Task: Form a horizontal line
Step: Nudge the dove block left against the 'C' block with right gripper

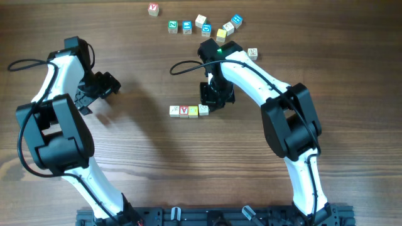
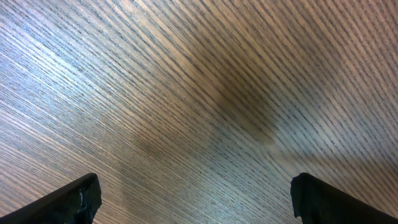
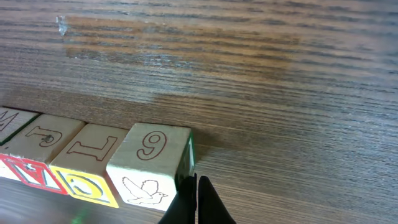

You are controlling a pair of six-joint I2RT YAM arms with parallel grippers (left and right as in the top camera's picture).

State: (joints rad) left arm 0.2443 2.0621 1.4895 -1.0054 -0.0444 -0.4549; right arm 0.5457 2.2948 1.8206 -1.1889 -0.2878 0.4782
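Note:
A short row of lettered wooden blocks [image 1: 188, 111] lies in a horizontal line at the table's middle. Its right end block [image 1: 203, 110] shows a 9 and a bird in the right wrist view [image 3: 151, 163]. My right gripper [image 1: 213, 99] is shut and empty, its fingertips [image 3: 194, 194] touching that block's right side. Several loose blocks [image 1: 207, 27] lie scattered at the far edge. My left gripper [image 1: 107, 85] is open and empty over bare wood at the left, fingers apart in the left wrist view [image 2: 196, 199].
A single block [image 1: 153, 9] sits at the far edge, left of the cluster. Another block [image 1: 252, 53] lies right of my right arm. The arms' base rail [image 1: 213, 216] runs along the near edge.

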